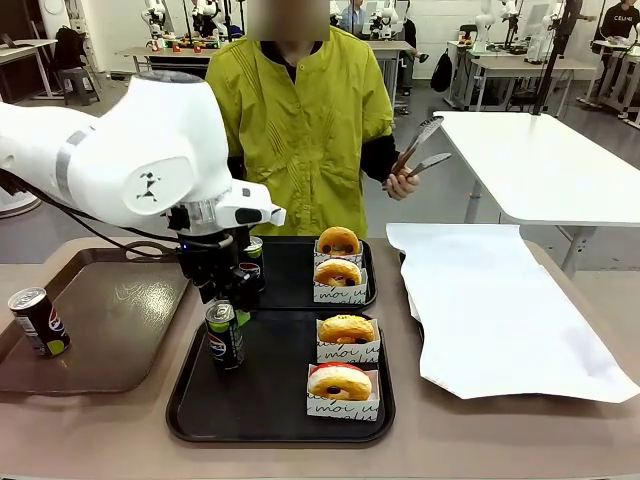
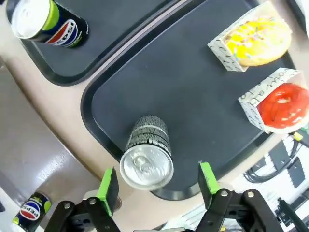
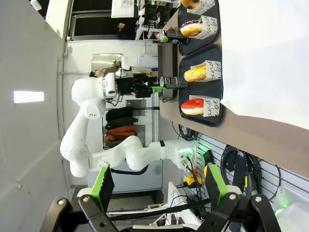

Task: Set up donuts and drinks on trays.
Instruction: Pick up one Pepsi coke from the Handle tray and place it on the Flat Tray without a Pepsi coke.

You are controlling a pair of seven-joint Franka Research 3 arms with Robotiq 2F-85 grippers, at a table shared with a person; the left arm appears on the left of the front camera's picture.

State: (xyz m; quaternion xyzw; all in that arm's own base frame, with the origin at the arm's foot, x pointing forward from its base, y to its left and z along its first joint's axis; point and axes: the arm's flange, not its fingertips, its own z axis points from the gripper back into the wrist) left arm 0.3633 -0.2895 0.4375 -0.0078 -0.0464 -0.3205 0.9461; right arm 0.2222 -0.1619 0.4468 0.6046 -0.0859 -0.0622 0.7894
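The left end effector [image 2: 157,181] hung spread wide above a Pepsi can [image 2: 147,159] standing on the near black tray [image 2: 193,92]. The right end effector [image 3: 157,186] was also spread, grasping nothing.

The near black tray [image 1: 270,415] looks like matt plastic with a smooth raised rim. The can [image 2: 147,157] standing on it has a shiny bare-metal lid and a printed black side. The donuts sit in white paper boxes [image 1: 343,405]; the red one [image 2: 285,104] has a glossy glaze. At the counter's left edge, the brown tray [image 1: 110,330] is glossy and reflective. A smooth white paper sheet [image 1: 500,310] covers the counter's right part. The left hand [image 2: 159,181] has matt green pads on black plastic fingers.
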